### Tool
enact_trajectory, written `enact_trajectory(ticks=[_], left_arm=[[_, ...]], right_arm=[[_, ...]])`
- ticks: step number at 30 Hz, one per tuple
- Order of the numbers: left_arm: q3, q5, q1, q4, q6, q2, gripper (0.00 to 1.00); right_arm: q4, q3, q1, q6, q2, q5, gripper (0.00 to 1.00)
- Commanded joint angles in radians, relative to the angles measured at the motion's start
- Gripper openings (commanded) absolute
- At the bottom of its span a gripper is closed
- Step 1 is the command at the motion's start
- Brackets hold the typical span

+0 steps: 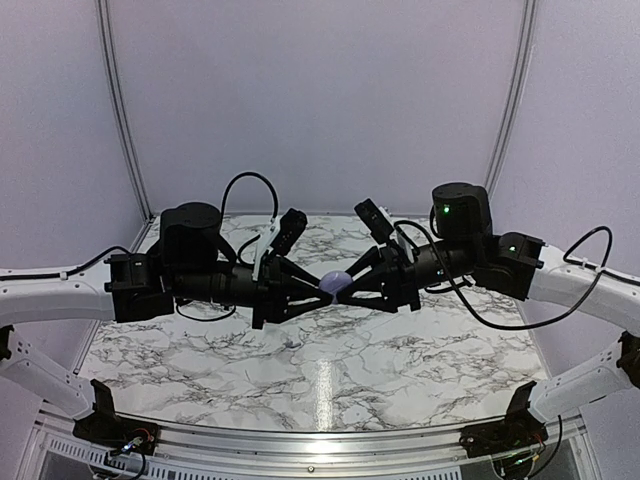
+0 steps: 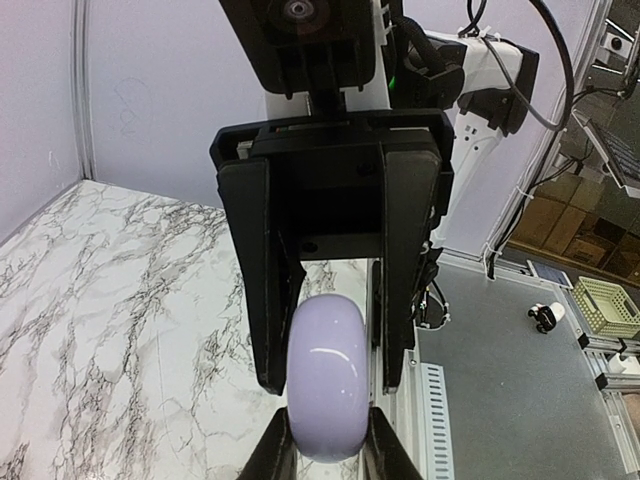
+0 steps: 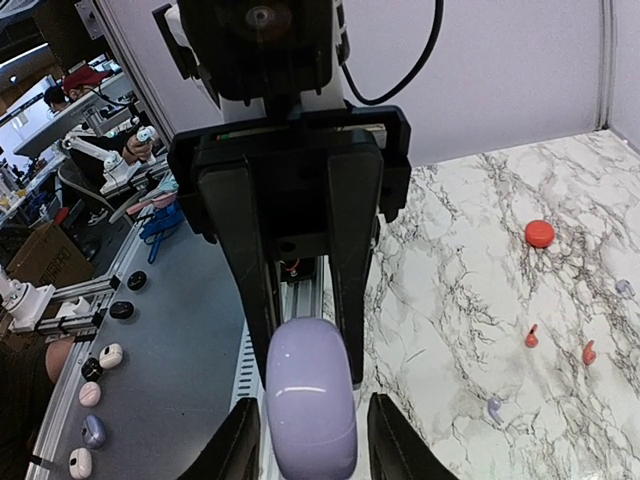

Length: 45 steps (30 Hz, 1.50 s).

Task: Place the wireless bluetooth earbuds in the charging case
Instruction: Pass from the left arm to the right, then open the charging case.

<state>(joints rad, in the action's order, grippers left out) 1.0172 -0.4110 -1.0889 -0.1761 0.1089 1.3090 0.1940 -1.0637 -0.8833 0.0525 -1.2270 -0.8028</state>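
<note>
Case (image 2: 328, 380): clamped in my left tool (image 2: 330, 455), above desk (image 1: 300, 370), likely for right tool (image 3: 312, 445) to open; its grip I cannot tell.

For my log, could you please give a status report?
Left end effector shut on lavender charging case, midair. Right end effector flanks it, grip unclear. Red earbuds on table.

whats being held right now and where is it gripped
The lilac round case, in mid-air. The left claw pinches it across its sides; the right claw straddles the opposite end, though whether it truly grips cannot be told.
</note>
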Motion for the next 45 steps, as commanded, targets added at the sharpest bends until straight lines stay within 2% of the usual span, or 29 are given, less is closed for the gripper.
enact_trajectory(ticks=[1, 7, 15, 16, 17, 20, 22, 29, 45], left_arm=[[-0.005, -0.014, 0.012, -0.041, 0.011, -0.035, 0.10], [-0.015, -0.013, 0.012, -0.047, 0.018, -0.041, 0.09], [-0.021, -0.012, 0.012, -0.060, 0.020, -0.045, 0.11], [-0.022, -0.008, 0.012, -0.060, 0.020, -0.046, 0.14], [-0.024, -0.003, 0.012, -0.060, 0.020, -0.047, 0.20], [-0.037, 0.005, 0.012, -0.060, 0.016, -0.068, 0.49], [-0.045, 0.025, 0.012, -0.060, 0.015, -0.084, 0.59], [-0.035, 0.094, 0.013, -0.060, 0.020, -0.097, 0.63], [0.029, 0.165, 0.014, -0.007, 0.005, -0.027, 0.60]], right_arm=[[-0.040, -0.003, -0.008, 0.017, 0.003, -0.007, 0.38], [-0.051, -0.007, -0.008, 0.021, 0.000, -0.014, 0.35], [-0.053, -0.010, -0.008, 0.023, -0.006, -0.021, 0.22], [-0.053, -0.010, -0.008, 0.023, -0.005, -0.021, 0.20], [-0.054, -0.010, -0.008, 0.023, -0.005, -0.020, 0.18], [-0.053, -0.007, -0.008, 0.023, 0.001, -0.004, 0.14], [-0.046, -0.009, -0.008, 0.018, 0.002, 0.014, 0.12], [-0.027, -0.012, -0.008, -0.014, -0.010, 0.033, 0.10], [-0.018, -0.020, -0.008, -0.024, -0.019, 0.031, 0.09]])
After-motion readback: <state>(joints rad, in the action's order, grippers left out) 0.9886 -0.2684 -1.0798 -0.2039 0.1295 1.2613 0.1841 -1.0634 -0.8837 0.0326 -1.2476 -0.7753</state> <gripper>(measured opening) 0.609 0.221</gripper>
